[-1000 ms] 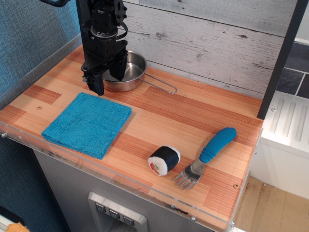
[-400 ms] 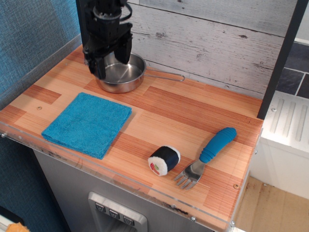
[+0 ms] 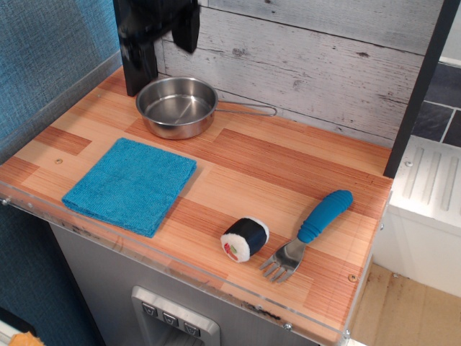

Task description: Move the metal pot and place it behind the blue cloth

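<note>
The metal pot (image 3: 176, 107) stands upright on the wooden counter behind the blue cloth (image 3: 131, 184), its wire handle (image 3: 248, 109) pointing right along the back wall. The cloth lies flat at the front left, a small gap from the pot. My gripper (image 3: 162, 34) is raised above and behind the pot, clear of it. Its two dark fingers (image 3: 186, 29) stand apart and hold nothing; its upper part is cut off by the frame's top edge.
A sushi roll piece (image 3: 245, 238) lies front centre. A blue-handled metal fork (image 3: 311, 233) lies to its right. A grey plank wall (image 3: 310, 65) runs behind the counter, a blue wall (image 3: 43, 58) stands at left, and a dark post (image 3: 418, 86) at right.
My gripper has let go of the pot and risen straight up away from it. The pot has shifted slightly and its handle has swung toward the back wall; it now rests alone.
</note>
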